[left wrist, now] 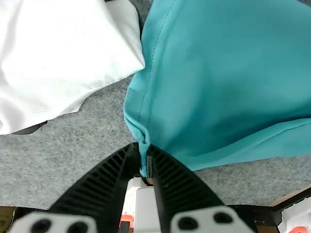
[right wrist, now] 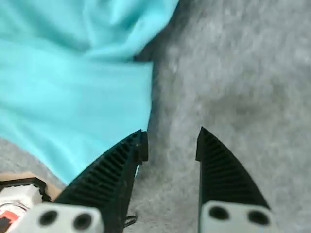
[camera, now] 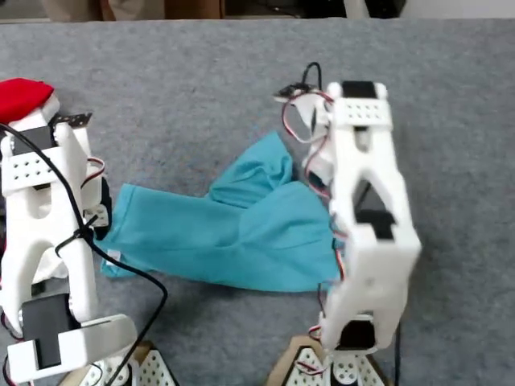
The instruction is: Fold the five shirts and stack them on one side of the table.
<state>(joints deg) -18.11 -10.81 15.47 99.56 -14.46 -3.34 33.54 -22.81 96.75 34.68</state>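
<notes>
High view: teal shirt (camera: 233, 233) lies crumpled mid-table on the gray table (camera: 177, 72), stretched sideways between the two arms, with one bunched part sticking up toward the far side. Left arm (camera: 36, 193) stands at the shirt's left end. Right arm (camera: 366, 209) hangs over its right end and covers that edge. Red cloth (camera: 22, 95) sits at the far left edge of the table, partly under the left arm, with a bit of white fabric just beside it. Left wrist view: left gripper (left wrist: 144, 162) has its jaws together, clamped on a stitched corner of the teal shirt (left wrist: 218, 82), and the fabric fans out away from the pinch. White shirt (left wrist: 58, 58) lies just beside the teal one, their edges meeting. Gray table (left wrist: 58, 160) shows under both. Right wrist view: right gripper (right wrist: 170, 141) has its jaws apart with nothing between them, over bare table (right wrist: 233, 73). One finger (right wrist: 116, 165) is right at the edge of the teal shirt (right wrist: 63, 97); cannot tell if it touches the fabric.
</notes>
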